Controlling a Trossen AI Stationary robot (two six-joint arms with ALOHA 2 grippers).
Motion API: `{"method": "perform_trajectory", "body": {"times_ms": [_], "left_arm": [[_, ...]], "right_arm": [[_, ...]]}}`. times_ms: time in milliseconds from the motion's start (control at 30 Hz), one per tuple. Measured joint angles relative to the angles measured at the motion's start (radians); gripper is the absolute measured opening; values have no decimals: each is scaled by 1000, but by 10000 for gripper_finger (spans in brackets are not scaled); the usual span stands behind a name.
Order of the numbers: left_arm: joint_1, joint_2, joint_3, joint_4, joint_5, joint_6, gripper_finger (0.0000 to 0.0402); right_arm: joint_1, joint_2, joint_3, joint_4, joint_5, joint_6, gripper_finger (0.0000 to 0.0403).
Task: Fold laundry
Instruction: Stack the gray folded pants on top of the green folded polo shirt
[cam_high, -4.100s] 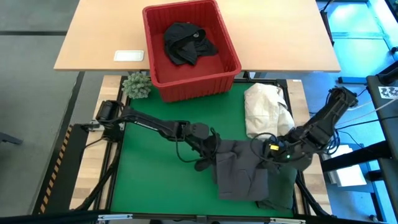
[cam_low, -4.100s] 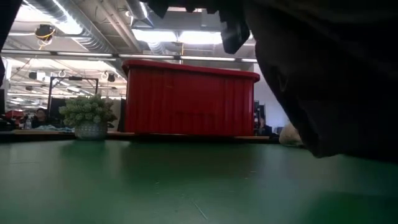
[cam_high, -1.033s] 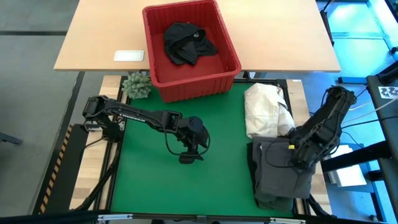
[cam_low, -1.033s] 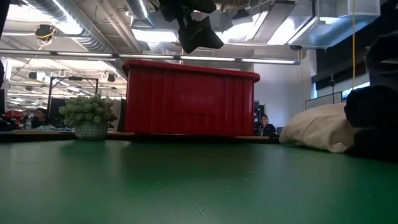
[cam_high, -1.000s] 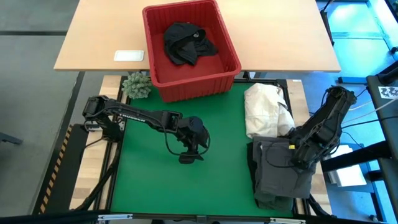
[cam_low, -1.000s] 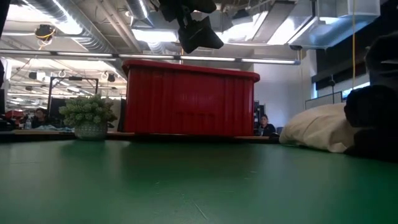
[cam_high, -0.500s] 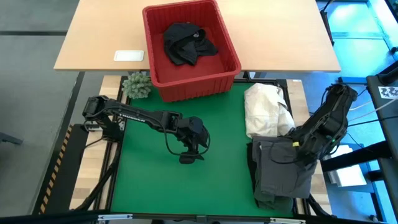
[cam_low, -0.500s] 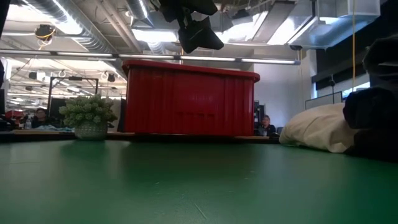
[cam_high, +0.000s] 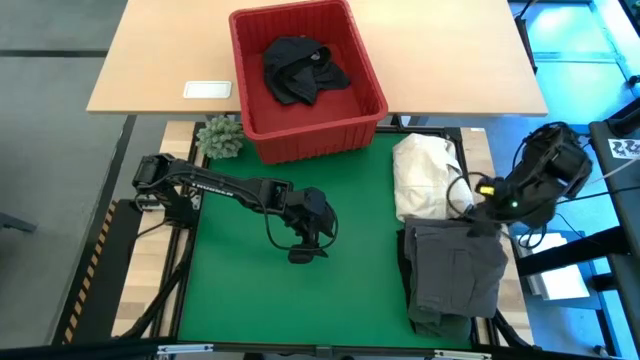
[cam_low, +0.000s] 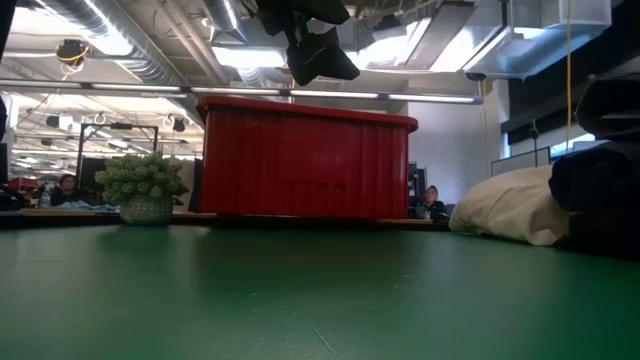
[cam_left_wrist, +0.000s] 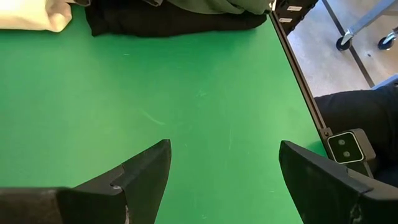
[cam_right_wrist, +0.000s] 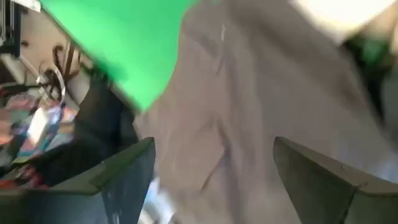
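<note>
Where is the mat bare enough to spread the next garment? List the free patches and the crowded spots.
Free: the green mat from its left edge to the folded pile, below the basket; the open left gripper hangs over its middle. Crowded: the right side, with the cream cloth, the pile and the open right gripper.

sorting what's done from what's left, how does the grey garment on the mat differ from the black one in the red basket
The grey garment lies folded flat on the green mat, by the right gripper; the black garment sits crumpled in a heap in the red basket. The grey one is lighter and spreads wider. Both are soft dark cloth, and neither is held.
</note>
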Motion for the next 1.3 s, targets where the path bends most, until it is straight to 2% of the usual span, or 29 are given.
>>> {"method": "perform_trajectory", "body": {"times_ms": [100, 233, 300, 500, 567, 633, 767, 867, 1000, 1133, 1300], "left_arm": [[0, 0, 0, 0, -4, 0, 290], [0, 0, 0, 0, -10, 0, 290], [0, 0, 0, 0, -11, 1, 290], [0, 0, 0, 0, -51, 8, 290], [0, 0, 0, 0, -52, 5, 290], [0, 0, 0, 0, -53, 0, 290], [-8, 0, 0, 0, -54, -8, 290], [-14, 0, 0, 0, -62, -8, 290], [-20, 0, 0, 1, -81, -8, 290], [-19, 0, 0, 0, -82, -8, 290], [-20, 0, 0, 1, -70, 1, 290]], "right_arm": [[0, 3, -68, 16, 1, -86, 319], [0, 15, -234, 154, -126, -162, 272], [0, 23, -334, 253, -168, -178, 232], [1, 52, -605, 630, -175, -180, 80], [1, 74, -660, 691, -183, -171, 34], [1, 99, -691, 687, -208, -139, 14], [-1, 135, -723, 633, -262, -68, 46], [-1, 143, -724, 627, -260, -70, 77], [-1, 135, -715, 663, -279, -132, 93], [0, 113, -630, 642, -281, -144, 96], [0, 75, -480, 582, -215, -158, 96]]}}
